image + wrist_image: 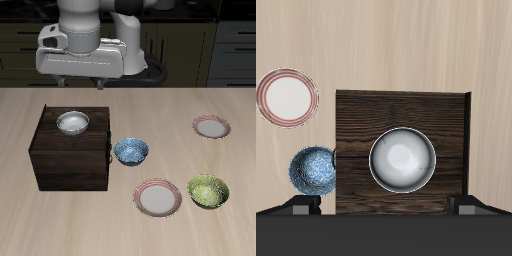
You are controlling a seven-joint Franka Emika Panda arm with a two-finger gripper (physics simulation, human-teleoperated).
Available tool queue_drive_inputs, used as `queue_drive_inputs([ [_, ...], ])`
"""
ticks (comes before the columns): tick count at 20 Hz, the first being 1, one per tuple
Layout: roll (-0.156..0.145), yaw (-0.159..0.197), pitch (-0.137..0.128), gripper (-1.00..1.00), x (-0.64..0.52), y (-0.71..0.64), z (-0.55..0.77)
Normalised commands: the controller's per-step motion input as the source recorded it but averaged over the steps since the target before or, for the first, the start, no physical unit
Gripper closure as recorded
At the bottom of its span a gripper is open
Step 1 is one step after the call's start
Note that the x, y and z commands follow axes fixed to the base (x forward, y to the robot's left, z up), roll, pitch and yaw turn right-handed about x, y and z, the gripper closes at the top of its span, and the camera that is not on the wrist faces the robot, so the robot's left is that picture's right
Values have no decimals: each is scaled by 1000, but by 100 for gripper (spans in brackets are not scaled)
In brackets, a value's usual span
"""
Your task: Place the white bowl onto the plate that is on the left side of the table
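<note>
Gripper (82,84): hangs above the table's back part, over the far edge of the dark box, well clear of everything. Fingers: only short dark tips (303,207) show in the wrist view, set wide apart, one at each side of the box, with nothing between them, so they look released.
White bowl (72,122): sits upright on top of the box, near its back edge; in the wrist view (402,159) it shows glossy grey with a pale inside, and nothing touches it.
Box (72,155): dark wood-grain block (366,120) standing on the table, the bowl's support.
Plate (211,126): small, pink-rimmed with a pale centre, flat on the table, well apart from the box and from the white bowl; nothing lies on it.
Blue bowl (130,151): patterned, on the table just beside the box; in the wrist view (313,170) it appears right against the box's side.
Second plate (158,198): larger-looking, pink-rimmed, nearer the table's front edge; the wrist view shows a pink-rimmed plate (287,97) that seems to be this one.
Green bowl (208,191): speckled, just beside the second plate, seen only in the exterior view.
Table (30,230): pale wood top.
</note>
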Motion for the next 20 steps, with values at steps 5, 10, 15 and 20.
queue_drive_inputs([
  [5, 24, -13, 11, -100, 6, 157, -140],
  [10, -14, -2, 15, -100, 100, 61, -213],
  [15, 26, 8, 8, -100, 50, 116, -205],
  [20, -7, -28, 10, -100, 32, -34, -206],
])
